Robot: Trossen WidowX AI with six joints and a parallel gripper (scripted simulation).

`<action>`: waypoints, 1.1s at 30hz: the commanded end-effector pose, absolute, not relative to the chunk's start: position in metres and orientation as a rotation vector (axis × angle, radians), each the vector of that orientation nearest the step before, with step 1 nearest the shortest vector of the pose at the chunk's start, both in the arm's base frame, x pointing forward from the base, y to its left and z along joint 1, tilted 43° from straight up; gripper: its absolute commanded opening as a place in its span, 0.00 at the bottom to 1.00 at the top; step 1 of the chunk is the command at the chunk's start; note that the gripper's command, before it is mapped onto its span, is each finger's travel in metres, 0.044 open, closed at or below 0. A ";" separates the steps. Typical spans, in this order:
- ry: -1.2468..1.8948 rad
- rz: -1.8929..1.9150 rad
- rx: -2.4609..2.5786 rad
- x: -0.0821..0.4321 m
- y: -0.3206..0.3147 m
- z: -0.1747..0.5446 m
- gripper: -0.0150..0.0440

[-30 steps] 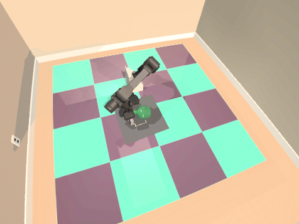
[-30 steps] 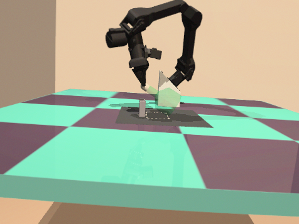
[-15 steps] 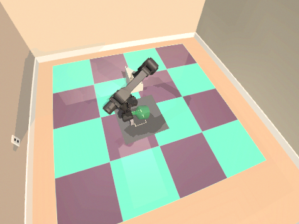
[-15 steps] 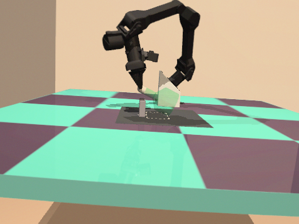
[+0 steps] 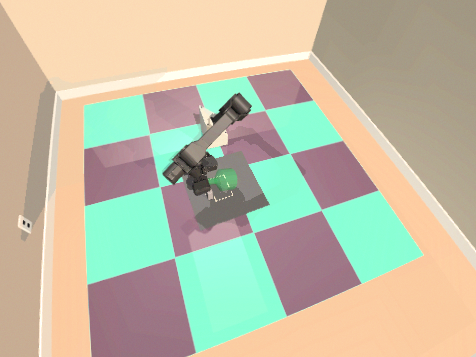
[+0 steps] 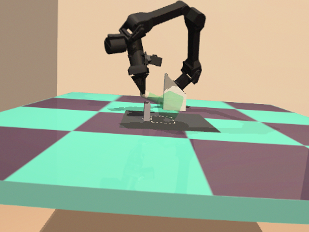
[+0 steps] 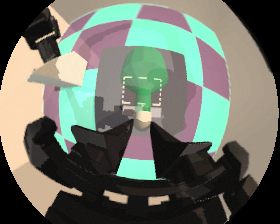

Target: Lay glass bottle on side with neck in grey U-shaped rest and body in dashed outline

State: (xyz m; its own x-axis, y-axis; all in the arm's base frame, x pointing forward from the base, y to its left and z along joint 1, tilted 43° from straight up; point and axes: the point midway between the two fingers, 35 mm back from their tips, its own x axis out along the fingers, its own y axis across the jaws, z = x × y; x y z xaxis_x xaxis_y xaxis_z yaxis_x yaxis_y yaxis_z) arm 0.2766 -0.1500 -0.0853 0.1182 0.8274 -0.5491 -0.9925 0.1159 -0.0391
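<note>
Glass bottle (image 5: 227,179) (image 6: 156,98) (image 7: 145,70) in its grip, the gripper (image 5: 207,182) (image 6: 143,95) (image 7: 141,122) pinches the pale mouth end from both sides. From there, in the exterior view, the neck slopes down to the right, above the grey rest (image 5: 209,194) (image 6: 147,111) (image 7: 129,111), the wide green body hanging low over the dark mat (image 5: 250,195) (image 6: 198,123) (image 7: 110,65); contact there I cannot make out. The dashed outline (image 5: 216,200) (image 6: 163,123) (image 7: 123,90) lies right of the rest. Expect rigid, slick, brittle glass, heaviest at the body, liable to pivot in this end hold. The neck end suits the fingers; lower gently, body first.
</note>
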 end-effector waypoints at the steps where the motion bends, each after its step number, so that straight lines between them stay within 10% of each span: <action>1: 0.446 1.399 -0.449 0.277 -0.148 -0.091 0.45; 33: 0.445 1.399 -0.478 0.279 -0.145 -0.110 0.45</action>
